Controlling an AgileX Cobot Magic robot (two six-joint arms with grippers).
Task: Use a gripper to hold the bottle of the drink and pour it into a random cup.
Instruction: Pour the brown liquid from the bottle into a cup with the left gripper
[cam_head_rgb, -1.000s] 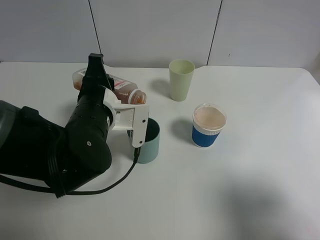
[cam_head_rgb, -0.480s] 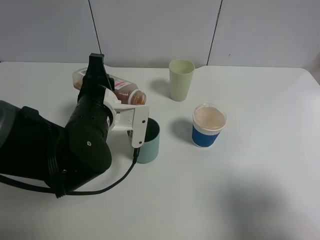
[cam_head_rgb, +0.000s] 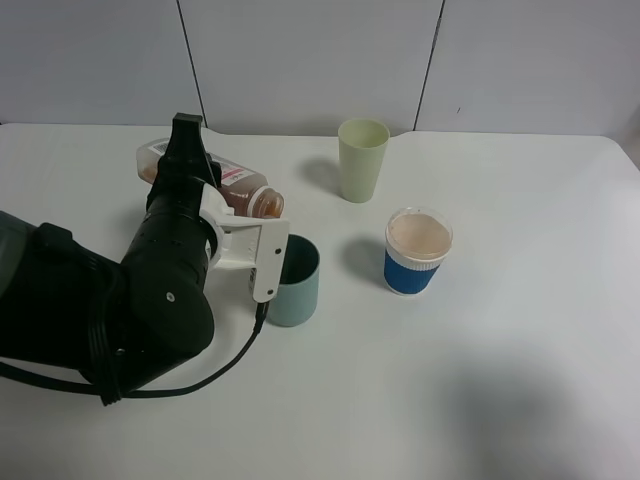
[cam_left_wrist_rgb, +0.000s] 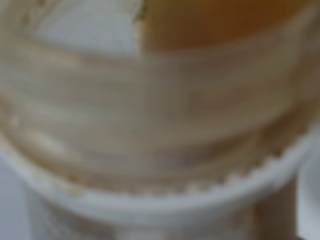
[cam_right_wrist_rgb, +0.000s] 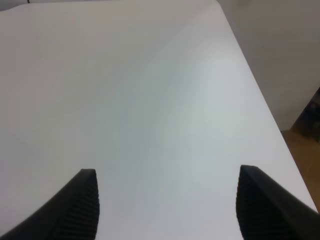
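My left gripper (cam_head_rgb: 186, 168) is shut on the bottle (cam_head_rgb: 228, 181), which lies tilted on its side, its open mouth pointing right and slightly down, just behind and above the teal cup (cam_head_rgb: 295, 282). Brown drink (cam_head_rgb: 256, 201) sits near the neck. The left wrist view is filled by a blurred close-up of the bottle's ribbed neck (cam_left_wrist_rgb: 150, 140), with brown drink (cam_left_wrist_rgb: 220, 20) beyond it. My right gripper (cam_right_wrist_rgb: 167, 210) is open and empty over bare white table (cam_right_wrist_rgb: 150, 100); it is out of the exterior view.
A taller pale green cup (cam_head_rgb: 362, 158) stands at the back. A blue-and-white paper cup (cam_head_rgb: 418, 250) stands right of the teal cup. The left arm's white bracket (cam_head_rgb: 265, 262) partly hides the teal cup's left side. The table's edge (cam_right_wrist_rgb: 260, 100) shows in the right wrist view.
My left arm has shifted slightly left with the bottle, and the bottle's mouth has dropped a little. More of the teal cup shows. The right arm has not visibly moved.
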